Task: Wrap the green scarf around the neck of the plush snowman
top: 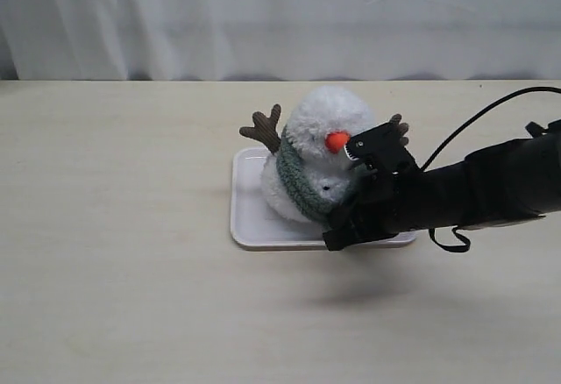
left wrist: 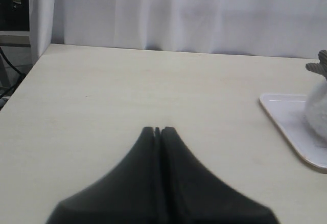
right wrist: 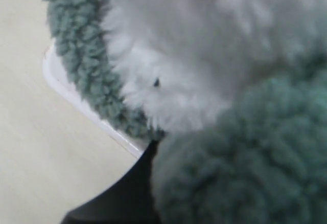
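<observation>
- Right arm [top: 491,187]: bulky matte black casing, to the right of the plush snowman [top: 320,152].
- Thin black cable [top: 473,120] arcs above the arm, and a short black strap loop [top: 448,247] hangs beneath it.
- Left gripper [left wrist: 157,130]: smooth, black, with fingers tapering to blunt tips.

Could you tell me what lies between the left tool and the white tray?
Only bare tabletop separates the left tool from the tray; left wrist view.

no readable text, labels, brands, numbers or signs on any surface in the 3 views
</observation>
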